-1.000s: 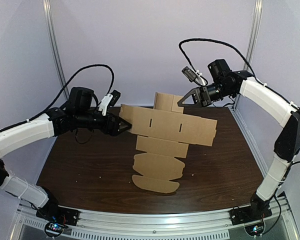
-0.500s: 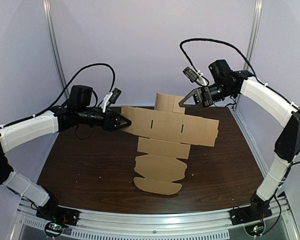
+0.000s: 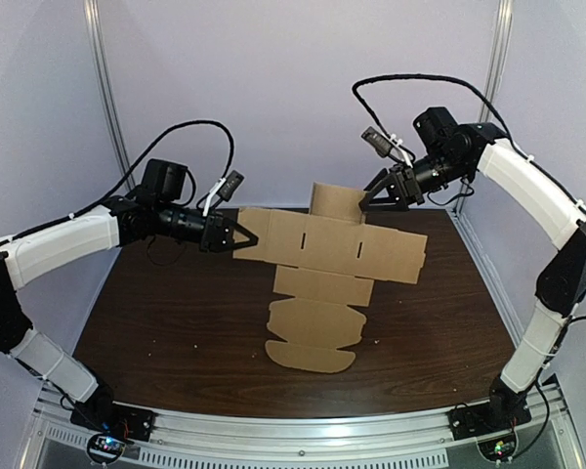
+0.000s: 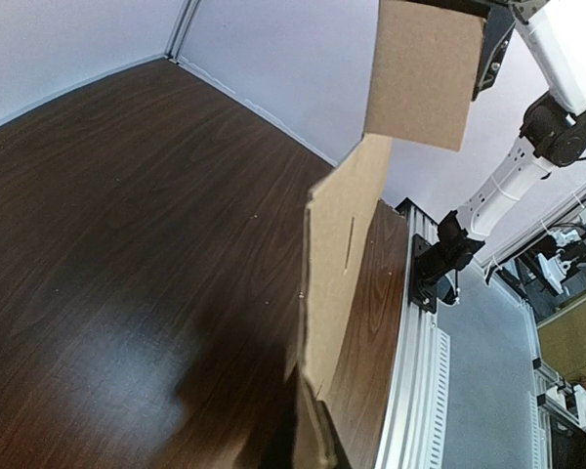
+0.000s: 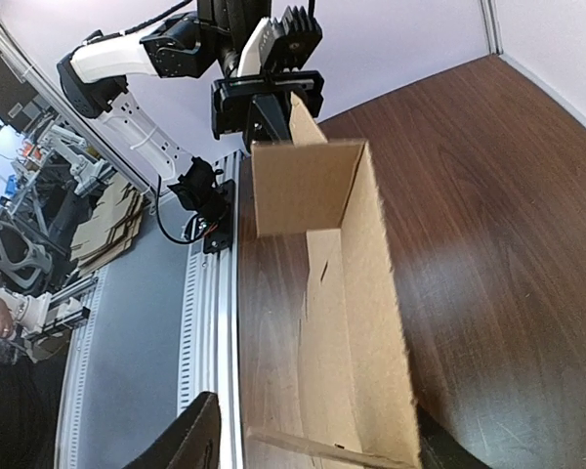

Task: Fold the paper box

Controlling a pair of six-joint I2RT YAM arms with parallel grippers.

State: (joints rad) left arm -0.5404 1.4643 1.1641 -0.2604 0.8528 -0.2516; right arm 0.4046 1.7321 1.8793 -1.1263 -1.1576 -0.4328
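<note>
Where our left fingers (image 3: pixel 227 234) pinch: the left edge of the cardboard box blank (image 3: pixel 322 249), pressed shut on it.
Blank: raised over the table (image 3: pixel 156 313) between our arms; light, thin and floppy at its creases, so we judge holds near fold lines best.
Right fingers (image 3: pixel 379 191): spread either side of the top flap (image 3: pixel 334 202), not clamped, we judge.
Hidden: whether the bottom flaps (image 3: pixel 311 354) touch the table; the left wrist view misses its own fingers.

Pale lavender walls (image 3: pixel 293 88) enclosed a dark wood-grain table (image 3: pixel 176 322), with aluminium posts (image 3: pixel 105 88) at the back corners.
</note>
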